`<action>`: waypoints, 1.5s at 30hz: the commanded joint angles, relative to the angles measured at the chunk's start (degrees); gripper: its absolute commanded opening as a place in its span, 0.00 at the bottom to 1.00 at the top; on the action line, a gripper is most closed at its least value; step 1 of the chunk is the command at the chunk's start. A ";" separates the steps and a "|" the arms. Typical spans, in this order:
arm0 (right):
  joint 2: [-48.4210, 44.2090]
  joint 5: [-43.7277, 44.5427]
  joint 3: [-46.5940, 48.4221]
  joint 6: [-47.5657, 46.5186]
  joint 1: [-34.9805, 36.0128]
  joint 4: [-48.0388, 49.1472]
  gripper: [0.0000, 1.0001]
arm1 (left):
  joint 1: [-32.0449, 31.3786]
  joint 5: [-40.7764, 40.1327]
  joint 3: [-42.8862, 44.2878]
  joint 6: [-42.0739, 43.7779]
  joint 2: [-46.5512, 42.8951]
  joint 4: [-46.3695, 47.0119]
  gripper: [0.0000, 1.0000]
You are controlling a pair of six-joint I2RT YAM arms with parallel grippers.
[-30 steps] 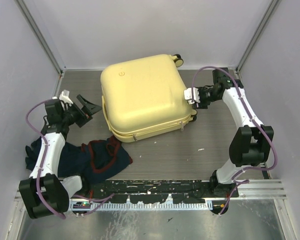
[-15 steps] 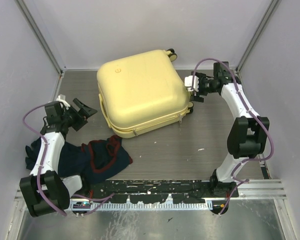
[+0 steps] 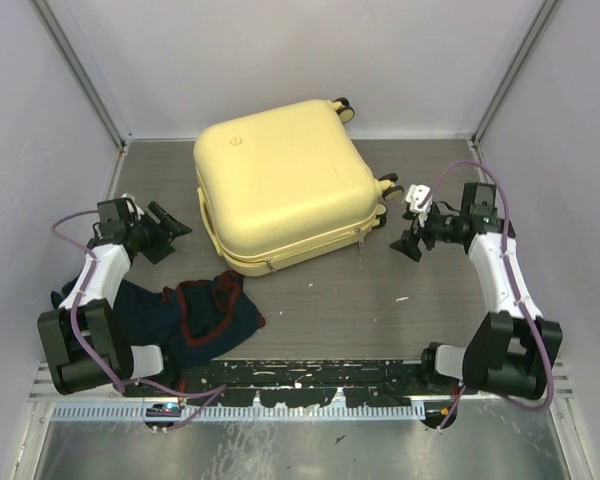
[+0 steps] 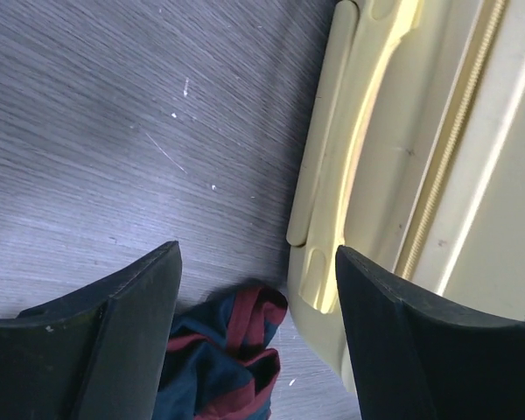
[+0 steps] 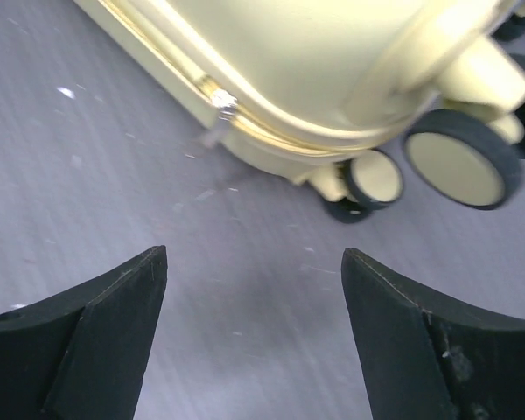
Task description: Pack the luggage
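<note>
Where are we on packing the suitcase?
Done: nothing visible; the luggage lies shut. In hand: nothing; the left gripper and right gripper are open and empty on either side of it. Left: open the case, load the navy-and-red clothing heaped on the table, and close it.

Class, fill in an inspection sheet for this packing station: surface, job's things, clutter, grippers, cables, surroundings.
Surface: grey table, scuffed, with a few white specks.
Job's things: yellow luggage lying flat, shut; dark blue and red clothes heaped outside it, off its near left corner.
Clutter: nothing seen.
Grippers: left gripper open, empty, facing the luggage's handle; right gripper open, empty, near the wheels.
Cables: purple cables looped along both arms, apart from the luggage.
Surroundings: pale walls; black rail at the near edge.
</note>
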 commanded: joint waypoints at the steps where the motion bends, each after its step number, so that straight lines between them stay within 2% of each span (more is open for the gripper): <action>1: -10.94 -6.35 -10.79 31.86 1.00 19.25 0.82 | 0.37 0.56 2.95 0.63 2.76 1.62 0.72; 5: -12.15 -6.54 -18.73 56.55 2.27 33.12 0.76 | 0.37 1.56 3.13 0.72 4.00 2.56 0.71; 7: -11.91 -3.77 -22.33 69.71 2.57 40.86 0.73 | 0.30 2.11 3.29 0.72 4.85 2.75 0.71; 11: -12.01 0.99 -28.71 83.43 4.23 53.59 0.70 | 0.12 3.14 3.87 1.21 7.15 3.37 0.71; 16: -7.57 5.97 -30.77 86.52 9.85 61.10 0.66 | -0.19 4.31 4.15 1.08 8.59 5.14 0.71; 20: -2.86 9.06 -30.52 88.67 11.48 66.84 0.59 | -1.34 5.48 5.19 1.42 9.18 4.77 0.71; 25: 3.58 9.92 -29.05 92.55 12.04 72.11 0.52 | -1.74 5.75 5.82 1.40 9.58 5.05 0.71; 32: 6.87 10.66 -27.97 95.72 15.12 77.02 0.39 | -2.73 5.32 5.66 1.55 9.90 5.08 0.72; 37: 6.31 11.39 -27.55 94.84 16.38 76.17 0.23 | -3.94 3.63 6.24 2.10 10.45 4.57 0.74; 41: 3.96 13.51 -27.62 91.81 16.41 72.62 0.03 | -5.16 2.83 7.08 2.82 11.32 3.89 0.74; 45: 1.38 17.45 -28.23 88.46 16.41 68.50 0.00 | -8.17 0.79 9.13 5.15 12.30 2.68 0.77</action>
